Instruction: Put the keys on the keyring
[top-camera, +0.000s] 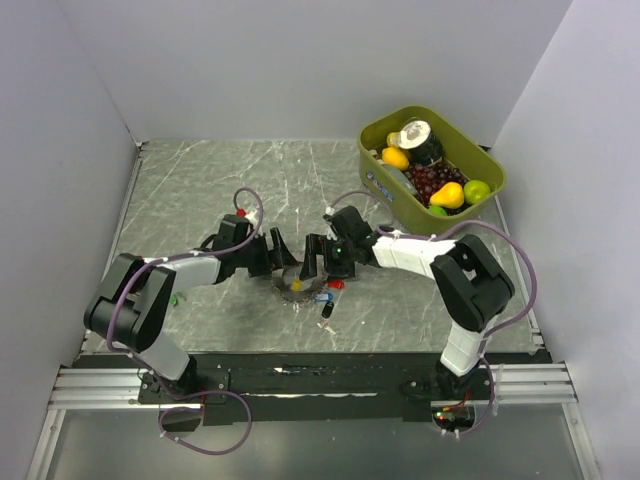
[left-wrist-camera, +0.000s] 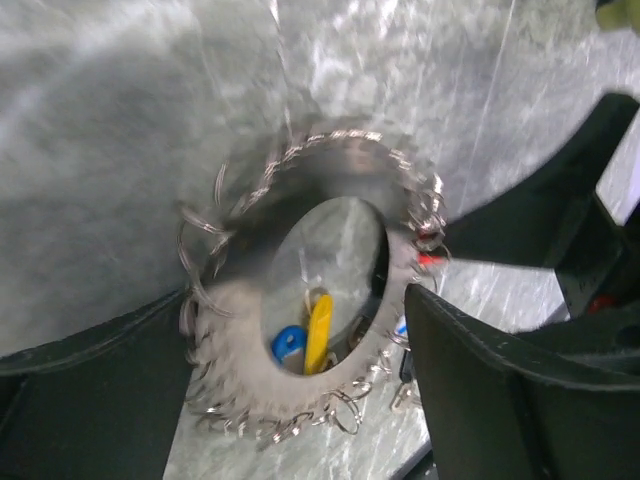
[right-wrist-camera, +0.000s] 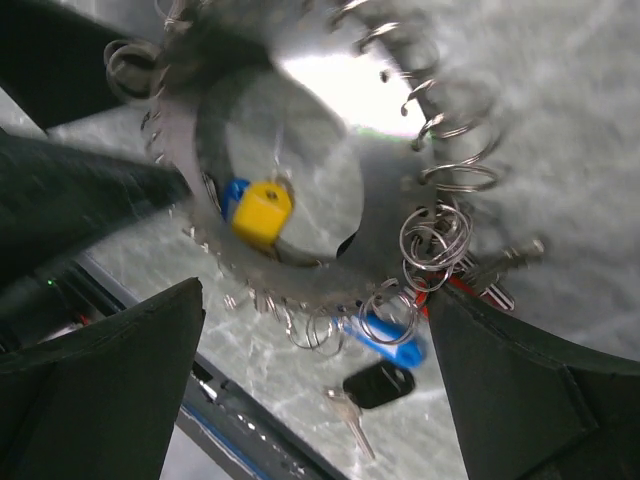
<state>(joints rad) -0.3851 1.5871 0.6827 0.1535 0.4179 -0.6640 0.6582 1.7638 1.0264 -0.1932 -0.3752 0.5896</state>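
Observation:
The keyring (top-camera: 283, 289) is a flat grey ring edged with many small split rings, low over the table between my two grippers. Seen from the left wrist, the keyring (left-wrist-camera: 240, 345) spans the gap of my open left gripper (left-wrist-camera: 298, 295), its rim close to both fingers; whether they touch it I cannot tell. A blue key head (left-wrist-camera: 288, 343) and a yellow tag (left-wrist-camera: 319, 332) show through its hole. My right gripper (right-wrist-camera: 315, 290) is open above the keyring (right-wrist-camera: 380, 200). A blue key (right-wrist-camera: 390, 340) and a red key (right-wrist-camera: 462, 290) lie at its rim; a black key (right-wrist-camera: 378, 385) lies loose on the table.
An olive bin (top-camera: 372, 130) of fruit and a tin stands at the back right. The red key (top-camera: 336, 284), blue key (top-camera: 322, 297) and black key (top-camera: 327, 311) sit just right of the ring, near the black front rail (top-camera: 300, 365). White walls close in the marble table.

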